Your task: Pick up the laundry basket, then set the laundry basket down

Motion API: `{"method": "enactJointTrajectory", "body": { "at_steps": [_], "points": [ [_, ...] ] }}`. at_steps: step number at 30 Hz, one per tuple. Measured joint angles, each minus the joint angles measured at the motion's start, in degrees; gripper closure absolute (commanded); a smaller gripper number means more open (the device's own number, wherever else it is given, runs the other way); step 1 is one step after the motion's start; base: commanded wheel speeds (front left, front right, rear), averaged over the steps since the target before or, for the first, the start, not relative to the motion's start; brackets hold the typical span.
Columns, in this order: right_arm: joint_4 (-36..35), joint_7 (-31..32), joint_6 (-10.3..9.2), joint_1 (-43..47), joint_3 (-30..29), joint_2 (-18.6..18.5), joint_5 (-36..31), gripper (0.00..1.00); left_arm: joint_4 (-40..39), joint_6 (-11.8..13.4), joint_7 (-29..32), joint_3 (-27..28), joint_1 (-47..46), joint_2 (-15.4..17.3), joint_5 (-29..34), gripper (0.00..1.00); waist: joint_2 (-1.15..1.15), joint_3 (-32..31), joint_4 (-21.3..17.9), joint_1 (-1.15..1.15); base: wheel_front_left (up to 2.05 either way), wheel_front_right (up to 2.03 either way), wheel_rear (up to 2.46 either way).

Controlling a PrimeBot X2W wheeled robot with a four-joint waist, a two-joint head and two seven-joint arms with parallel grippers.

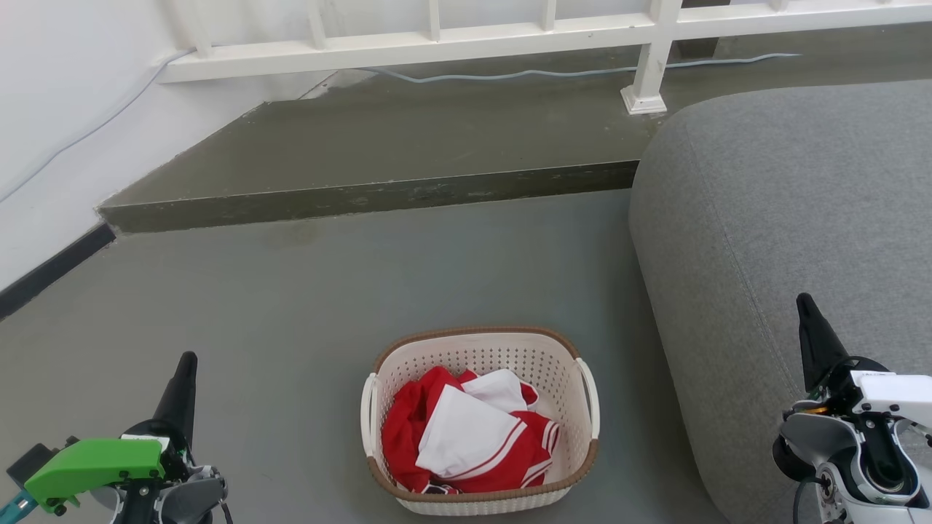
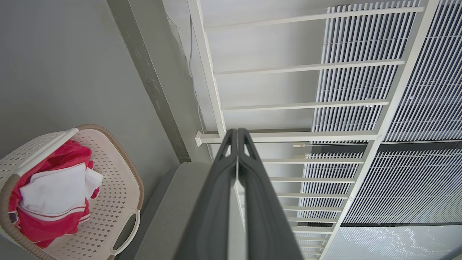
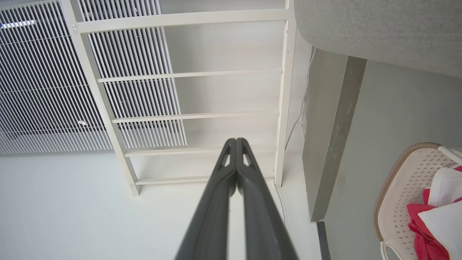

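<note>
The laundry basket is a small cream perforated tub with a brown woven rim and white side handles. It stands on the grey floor between my arms, holding red and white clothes. My left gripper is shut and empty, off to the basket's left. My right gripper is shut and empty too, off to the right over the sofa's edge. The left wrist view has the basket at its lower left beside the shut left gripper. In the right wrist view the basket sits at the right edge, apart from the shut right gripper.
A grey sofa rises right beside the basket. Behind the basket a raised concrete step crosses the floor, with a white railing and a loose cable on it. A white wall closes the left side.
</note>
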Motion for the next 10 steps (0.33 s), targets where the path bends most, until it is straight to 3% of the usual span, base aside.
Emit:
{"method": "enactJointTrajectory", "body": {
  "at_steps": [10],
  "points": [
    [0.00, 0.00, 0.01, -0.01, -0.09, 0.01, 0.00, 1.00, 0.00, 0.00, 0.00, 0.00, 0.00, -0.01, 0.00, 1.00, 0.00, 0.00, 0.00, 0.00, 0.00, 0.00, 0.00]
  ]
}}
